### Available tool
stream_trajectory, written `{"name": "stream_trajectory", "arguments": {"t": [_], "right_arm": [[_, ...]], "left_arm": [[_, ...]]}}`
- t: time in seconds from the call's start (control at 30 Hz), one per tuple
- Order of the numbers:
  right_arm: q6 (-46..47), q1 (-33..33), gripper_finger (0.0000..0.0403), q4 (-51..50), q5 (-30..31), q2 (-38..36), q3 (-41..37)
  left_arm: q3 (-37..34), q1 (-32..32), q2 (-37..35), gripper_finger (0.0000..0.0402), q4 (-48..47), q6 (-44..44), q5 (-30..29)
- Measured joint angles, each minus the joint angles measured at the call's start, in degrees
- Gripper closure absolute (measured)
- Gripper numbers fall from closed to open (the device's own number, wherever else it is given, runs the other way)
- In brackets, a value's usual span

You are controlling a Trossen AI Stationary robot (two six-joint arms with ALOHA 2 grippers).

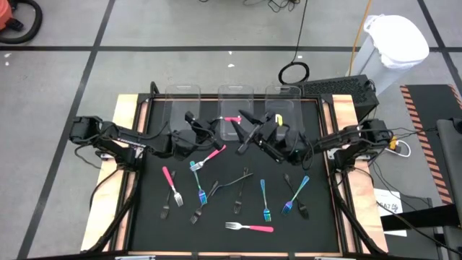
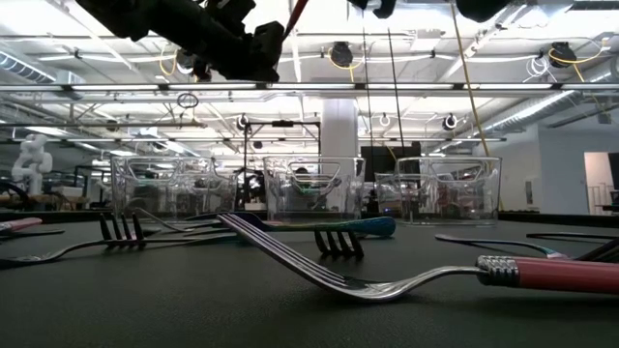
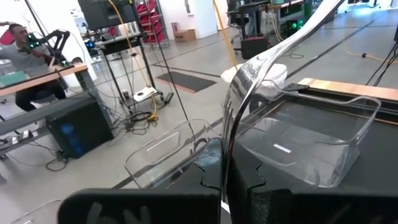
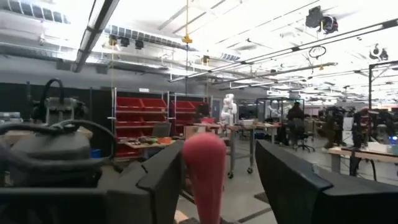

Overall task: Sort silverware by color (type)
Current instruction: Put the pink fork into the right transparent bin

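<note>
A pink-handled fork with a silver neck (image 3: 233,124) is held up in the air between my two grippers, over the near side of the middle clear bin (image 1: 234,97). Its pink handle (image 1: 232,119) slants upward in the low view (image 2: 298,14). My left gripper (image 1: 198,130) (image 3: 222,199) is shut on its silver end. My right gripper (image 1: 244,121) (image 4: 217,186) is open, with a finger on either side of the handle's rounded end (image 4: 202,155). Several pink, teal and dark forks, among them a pink one (image 1: 253,227) and a teal one (image 1: 265,198), lie flat on the black mat. My left gripper holds the fork by its silver end (image 3: 225,180), pinched between the two fingers, which hide the tines. The neck rises ahead of the fingers and slants up toward the right arm. The fork is clear of the table. My right gripper's open fingers flank the pink handle end, which stands close to one finger (image 4: 163,180). I cannot tell whether they touch.
Three clear plastic bins stand in a row at the mat's far edge: left (image 1: 182,101), middle, right (image 1: 283,101). A pink-handled fork (image 1: 215,153) lies just near of my left gripper. Wooden rails (image 1: 123,180) border the mat. People and benches show in the room beyond.
</note>
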Motion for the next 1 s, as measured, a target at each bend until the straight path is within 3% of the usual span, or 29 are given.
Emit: {"name": "stream_trajectory", "arguments": {"t": [0.23, 0.73, 0.9, 1.0], "right_arm": [[0.2, -0.4, 0.021, -2.5, 0.1, 0.0, 1.3], [-0.8, -0.4, 0.0326, -3.0, 0.0, 0.0, 1.4], [-0.9, -0.4, 0.0325, -3.1, 0.0, 0.0, 1.4], [-1.2, -0.4, 0.0315, -3.2, 0.2, 0.0, 1.4]], "left_arm": [[0.0, 0.0, 0.0, 0.0402, 0.5, 0.8, -0.6], [0.0, 0.0, 0.0, 0.0402, 0.6, 0.8, -0.4], [0.0, 0.0, 0.0, 0.0388, 0.6, 0.7, 0.1], [0.0, 0.0, 0.0, 0.0363, 0.3, 0.8, 4.1]]}}
